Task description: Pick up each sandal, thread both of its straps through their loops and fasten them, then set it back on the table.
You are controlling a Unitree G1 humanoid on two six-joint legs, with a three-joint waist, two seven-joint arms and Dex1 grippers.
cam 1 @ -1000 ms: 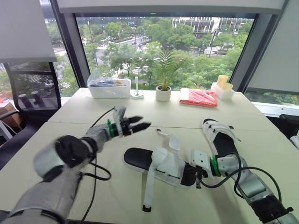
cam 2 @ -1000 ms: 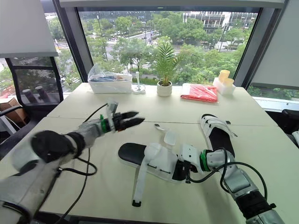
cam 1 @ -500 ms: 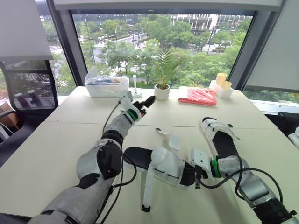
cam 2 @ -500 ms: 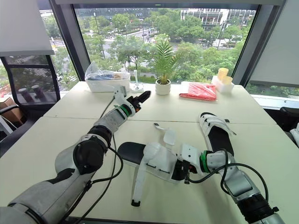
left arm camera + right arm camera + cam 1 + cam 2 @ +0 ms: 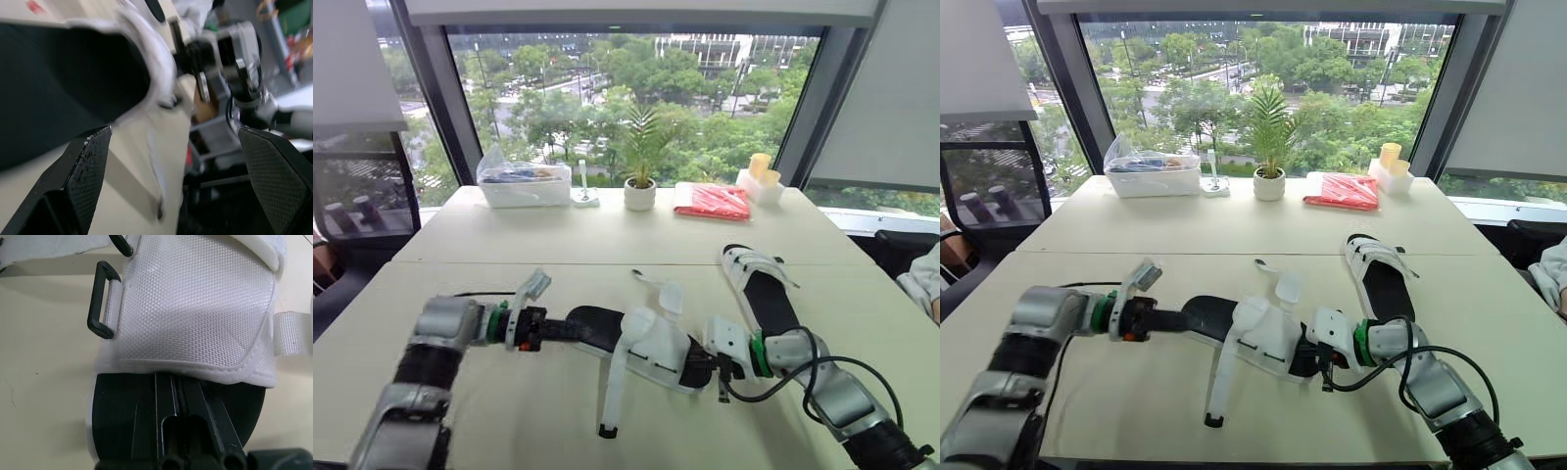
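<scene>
Sandal (image 5: 646, 345) flat on table (image 5: 489, 264), between both grippers.
Left gripper (image 5: 566, 329): jaws spread wide, grasping nothing; heel end just ahead of fingers (image 5: 83, 171).
Left wrist view: small red mark beyond jaws, unreadable.
Right gripper (image 5: 708, 364): jaws closed, apparently pinching toe edge.
Right wrist view adds black loop (image 5: 101, 301) beside white mesh upper (image 5: 195, 308), just past jaws.
Second sandal (image 5: 759, 294) well beyond right gripper.
</scene>
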